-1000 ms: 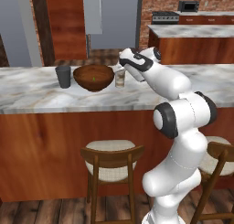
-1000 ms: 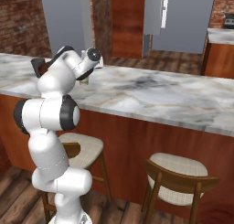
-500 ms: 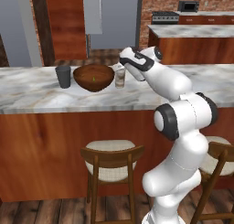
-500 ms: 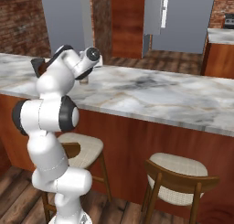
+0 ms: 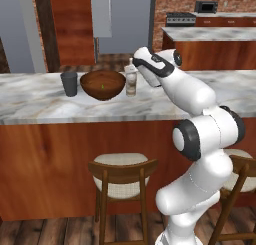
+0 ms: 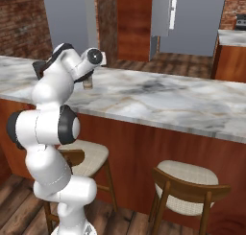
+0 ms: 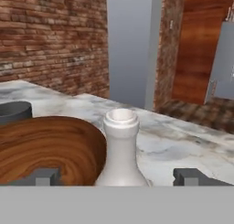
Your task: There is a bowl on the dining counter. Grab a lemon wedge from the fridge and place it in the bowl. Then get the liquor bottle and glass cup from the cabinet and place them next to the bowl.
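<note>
You are looking at a task that reads as all but finished. On the worktop [image 5: 45, 106] the bowl [image 5: 102, 85] stands with a small yellow-green speck in it — the lemon wedge [image 5: 102, 86], as far as you can tell at this size. The glass cup [image 5: 69, 83] sits just beside the bowl at its 9 o'clock, and the liquor bottle [image 5: 131, 79] stands upright just beside it at 3 o'clock, close enough that you cannot say whether they touch.

From the hand view, the gripper [image 7: 119, 176] has its two tips spread wide on either side of the bottle, clear of the glass — released, not grasping. Judging from this, what is left is only to draw the arm back without knocking the bottle over.
</note>
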Motion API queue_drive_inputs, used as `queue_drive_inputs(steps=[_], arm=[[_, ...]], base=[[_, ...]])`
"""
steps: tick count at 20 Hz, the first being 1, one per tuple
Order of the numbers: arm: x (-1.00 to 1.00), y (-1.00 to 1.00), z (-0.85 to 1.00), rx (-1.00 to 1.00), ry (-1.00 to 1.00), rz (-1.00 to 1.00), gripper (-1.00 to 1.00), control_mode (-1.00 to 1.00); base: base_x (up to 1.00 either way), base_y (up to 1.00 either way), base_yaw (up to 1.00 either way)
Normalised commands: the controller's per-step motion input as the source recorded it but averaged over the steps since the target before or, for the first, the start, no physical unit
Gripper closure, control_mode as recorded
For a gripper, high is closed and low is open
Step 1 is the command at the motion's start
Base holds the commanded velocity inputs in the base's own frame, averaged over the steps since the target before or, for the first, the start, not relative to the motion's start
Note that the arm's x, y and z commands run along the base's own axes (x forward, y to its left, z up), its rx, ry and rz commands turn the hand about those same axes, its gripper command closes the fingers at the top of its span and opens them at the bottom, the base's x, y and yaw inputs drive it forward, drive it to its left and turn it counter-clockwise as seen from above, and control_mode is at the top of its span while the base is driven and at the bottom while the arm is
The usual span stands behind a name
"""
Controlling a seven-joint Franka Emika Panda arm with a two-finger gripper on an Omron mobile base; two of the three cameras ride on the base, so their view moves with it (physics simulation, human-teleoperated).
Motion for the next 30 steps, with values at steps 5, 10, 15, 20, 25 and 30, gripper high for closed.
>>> queue_drive_inputs(steps=[5,10,15,20,25,30], arm=[[-0.22,0.05,0.76,0.0,-0.17,0.0,-1.0,-1.0],[-0.32,0.01,0.99,0.0,-0.21,0.0,-1.0,-1.0],[-0.54,0.0,0.93,0.0,-0.18,0.0,-1.0,-1.0],[-0.88,0.0,0.54,0.0,-0.06,-0.03,-1.0,-1.0],[-1.0,-0.09,0.05,-0.09,0.0,0.0,-1.0,-1.0],[-1.0,-0.2,-0.01,-0.12,0.03,0.0,-1.0,-1.0]], base=[[0.0,0.0,0.0],[0.0,0.0,0.0],[0.0,0.0,0.0],[0.0,0.0,0.0],[0.0,0.0,0.0],[0.0,0.0,0.0]])
